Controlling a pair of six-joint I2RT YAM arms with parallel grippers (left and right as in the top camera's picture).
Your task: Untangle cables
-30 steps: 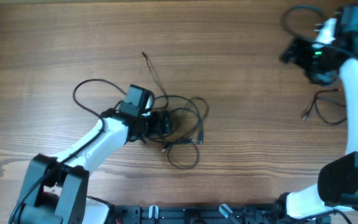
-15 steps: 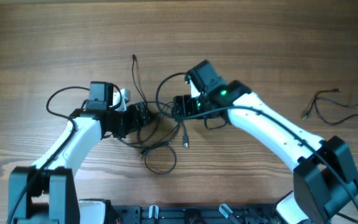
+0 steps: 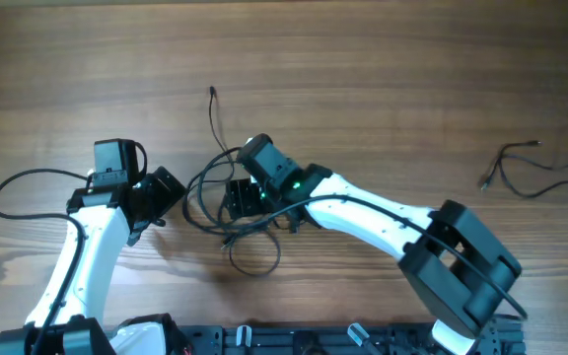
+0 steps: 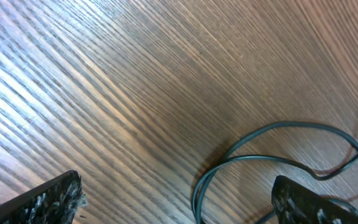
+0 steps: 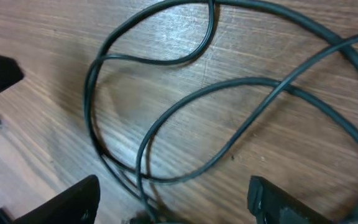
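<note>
**Both open, nothing gripped**

R gripper (image 3: pixel 237 195) is low over the middle of the cables (image 5: pixel 91 99), reaching in from the right side of the table (image 3: pixel 383 59). R wrist view: its fingers (image 5: pixel 67 200) sit at the bottom corners, wide apart. Several strands cross the wood between and ahead of them, and none is pinched. One strand curls into a big loop on the left. Another bends through it and runs off to the right, crossing more strands there. A dark shape at the left edge of that view is the L gripper's fingers.

L gripper (image 3: pixel 162 193) is just left of the tangle, facing the R gripper w/ a short gap between them. L wrist view: its fingertips (image 4: pixel 48 198) are spread to the bottom corners w/ a cable loop on the wood between, so it holds nothing. A curved double strand lies just ahead, closer to the right-side tip. Can't tell if it touches that tip.

Overhead, the cables lie as a loose knot at table centre, partly hidden under the R gripper. One strand runs up and away from the knot, ending in a small plug (image 3: pixel 212 91). A round loop hangs off the near side of the knot, toward the arm bases.

A lone cable (image 3: pixel 502 155) lies well apart at the far right edge, clear of both grippers. A thicker arm lead (image 3: pixel 13 179) curves out from the L arm at the far left.
</note>
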